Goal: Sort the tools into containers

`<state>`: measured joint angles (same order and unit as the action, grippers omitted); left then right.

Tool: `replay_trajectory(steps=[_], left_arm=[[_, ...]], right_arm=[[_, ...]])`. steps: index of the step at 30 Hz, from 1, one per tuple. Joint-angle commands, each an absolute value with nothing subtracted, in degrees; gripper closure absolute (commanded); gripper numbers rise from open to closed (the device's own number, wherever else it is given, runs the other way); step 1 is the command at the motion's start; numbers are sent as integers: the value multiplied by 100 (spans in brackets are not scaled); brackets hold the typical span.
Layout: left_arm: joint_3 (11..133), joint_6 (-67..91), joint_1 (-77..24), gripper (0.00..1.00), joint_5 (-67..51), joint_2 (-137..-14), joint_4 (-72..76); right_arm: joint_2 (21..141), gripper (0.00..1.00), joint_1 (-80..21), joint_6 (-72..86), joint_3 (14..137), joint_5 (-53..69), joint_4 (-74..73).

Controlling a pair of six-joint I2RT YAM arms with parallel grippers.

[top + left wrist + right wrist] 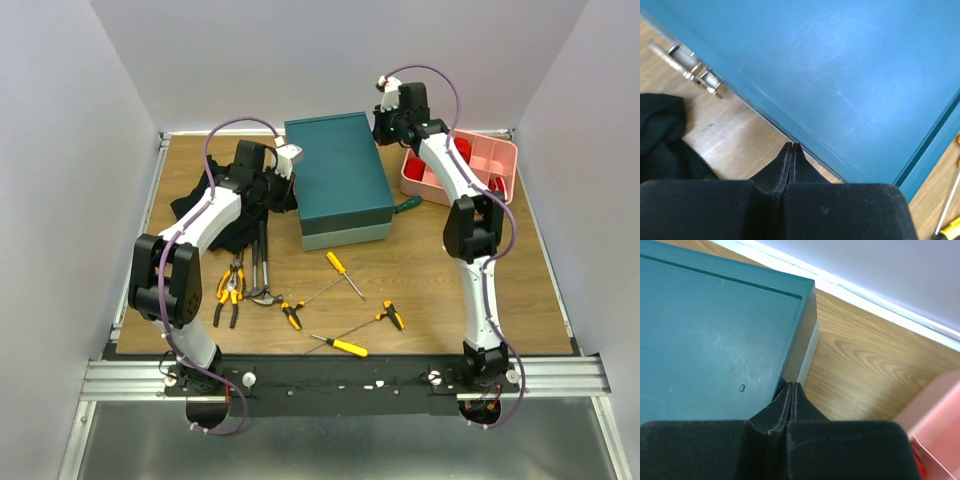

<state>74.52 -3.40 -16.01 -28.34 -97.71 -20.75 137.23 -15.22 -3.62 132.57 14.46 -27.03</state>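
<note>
We found the teal drawer box (338, 175) between both arms, its long axis running away from the bases. The left gripper (791, 150) and the right gripper (791, 389), each pressed together and empty, flanked it. The screwdrivers (336, 262) lay nearer the bases.

The big rectangular box (340, 175) was dark teal, faintly scuffed with pale scratches, with a light grey band along its front. The left hand (791, 146) and right hand (791, 386) were matt black. Left of the left hand lay a crumpled black cloth (665, 135). Right of the right hand sat a pink plastic tray (937, 407) with red inside. The worktop (450, 290) showed warm brown wood grain. On it, a yellow-handled screwdriver (350, 347) had a bright steel shaft, a green-handled screwdriver (405, 205) was dark green, and the pliers (230, 290) had orange-and-black handles.
</note>
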Motion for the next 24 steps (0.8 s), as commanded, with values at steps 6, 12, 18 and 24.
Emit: replay_trajectory(steps=[6, 12, 18, 24], left_arm=[[7304, -53, -1714, 100, -2954, -9431, -2232], [7339, -141, -1696, 100, -2506, -9360, -2276], [7479, 174, -1687, 100, -2339, -9535, -1794], [8120, 413, -1556, 100, -1960, -9869, -1503]], right_arm=[[14642, 96, -2425, 272, 14229, 2347, -2462], [14853, 96, -2777, 369, 14528, 2215, -2215], [14959, 96, -2909, 308, 14756, 1881, -1899], [14583, 96, -2909, -430, 14793, 1345, -1784]])
